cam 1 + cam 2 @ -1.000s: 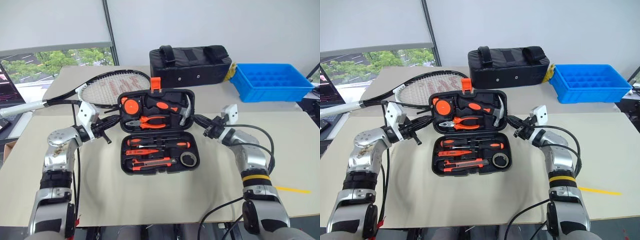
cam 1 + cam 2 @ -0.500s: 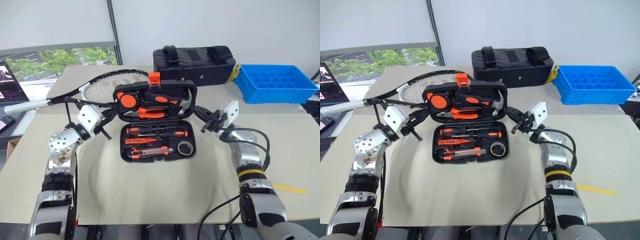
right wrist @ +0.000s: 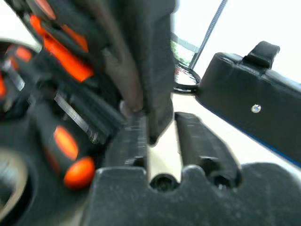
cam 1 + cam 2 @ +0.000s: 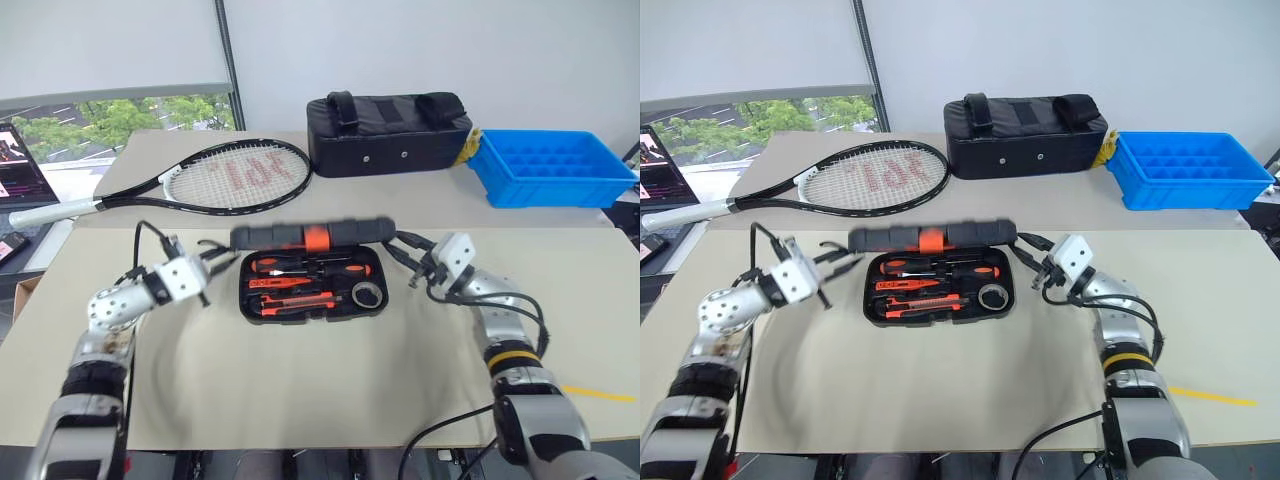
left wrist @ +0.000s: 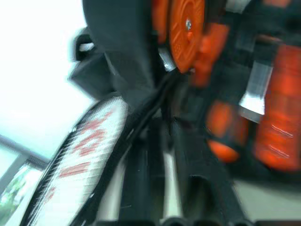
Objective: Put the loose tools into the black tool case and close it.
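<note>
The black tool case lies in the middle of the table, its lid only partway down, tilted up above the base's far edge, orange latch facing me. Orange-and-black screwdrivers, a utility knife and a grey tape roll sit in the base's recesses. My left gripper is at the lid's left end and my right gripper at its right end. In both wrist views the fingers stand apart, open, with the lid's rim at their tips.
A black tennis racket lies beyond the case to the left. A black fabric bag and a blue tray stand at the back right. A laptop screen shows at the far left edge.
The lid has swung down from standing open to about halfway shut. Both hands moved only slightly with it, wrists rolling, and both grippers' fingers have parted.
</note>
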`<action>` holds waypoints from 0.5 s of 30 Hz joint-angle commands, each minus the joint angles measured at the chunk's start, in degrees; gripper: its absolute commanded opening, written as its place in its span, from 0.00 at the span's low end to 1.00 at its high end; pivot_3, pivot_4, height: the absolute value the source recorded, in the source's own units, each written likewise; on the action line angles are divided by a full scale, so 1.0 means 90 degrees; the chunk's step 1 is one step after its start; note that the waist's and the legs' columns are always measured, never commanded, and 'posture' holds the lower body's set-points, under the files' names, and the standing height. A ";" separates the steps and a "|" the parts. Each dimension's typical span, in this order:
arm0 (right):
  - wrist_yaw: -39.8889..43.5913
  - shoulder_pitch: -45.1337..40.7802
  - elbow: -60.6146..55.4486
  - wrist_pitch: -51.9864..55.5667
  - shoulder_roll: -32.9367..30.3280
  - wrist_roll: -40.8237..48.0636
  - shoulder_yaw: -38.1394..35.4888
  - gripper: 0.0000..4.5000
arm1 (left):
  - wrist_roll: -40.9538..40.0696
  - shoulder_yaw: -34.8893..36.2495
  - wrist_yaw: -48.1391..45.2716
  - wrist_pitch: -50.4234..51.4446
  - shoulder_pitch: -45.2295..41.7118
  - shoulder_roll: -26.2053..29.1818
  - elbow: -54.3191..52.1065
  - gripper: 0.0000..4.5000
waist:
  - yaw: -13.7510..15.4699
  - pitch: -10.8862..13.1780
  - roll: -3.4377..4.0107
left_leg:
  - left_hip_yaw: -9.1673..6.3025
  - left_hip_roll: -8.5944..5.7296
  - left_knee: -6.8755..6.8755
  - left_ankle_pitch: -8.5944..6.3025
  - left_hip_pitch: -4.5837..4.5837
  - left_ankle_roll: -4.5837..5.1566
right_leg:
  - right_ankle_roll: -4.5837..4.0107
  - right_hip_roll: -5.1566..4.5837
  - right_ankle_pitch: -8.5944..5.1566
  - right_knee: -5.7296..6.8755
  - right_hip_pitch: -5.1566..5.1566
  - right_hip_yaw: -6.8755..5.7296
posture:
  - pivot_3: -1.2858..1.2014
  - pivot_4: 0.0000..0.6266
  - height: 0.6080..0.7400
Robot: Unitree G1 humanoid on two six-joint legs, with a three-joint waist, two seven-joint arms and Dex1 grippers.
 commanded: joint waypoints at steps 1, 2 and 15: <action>0.0110 0.0713 -0.0857 -0.0023 -0.0683 0.0246 -0.0278 0.60 | -0.0660 0.0356 -0.0147 -0.0919 0.0470 0.0430 -0.0152 0.46 | 0.0031 0.0006 0.0009 | -0.0001 0.0003 0.0000 -0.0004 0.0013 0.0004 | 0.0000 -0.0009 -0.0001 -0.0009 0.0014 0.0000 | 0.52 0.24 0.79; 0.0271 0.0998 -0.1060 0.0149 -0.0897 0.0363 -0.0295 0.68 | -0.0756 0.0485 -0.0093 -0.1013 0.0588 0.0536 -0.0091 0.54 | 0.0049 0.0009 0.0014 | -0.0005 0.0003 0.0000 -0.0006 0.0020 0.0007 | 0.0000 -0.0015 -0.0002 -0.0011 0.0025 -0.0002 | 0.52 0.24 0.79; 0.1084 0.3301 -0.6780 0.6825 -0.2218 0.2922 0.0979 0.91 | -0.2949 0.0512 -0.1046 0.3212 0.0264 0.0277 -0.1032 0.98 | 0.0069 0.0006 -0.0004 | -0.0029 0.0033 0.0026 -0.0021 0.0048 0.0054 | 0.0043 -0.0024 -0.0003 -0.0001 0.0063 -0.0001 | 0.52 0.24 0.79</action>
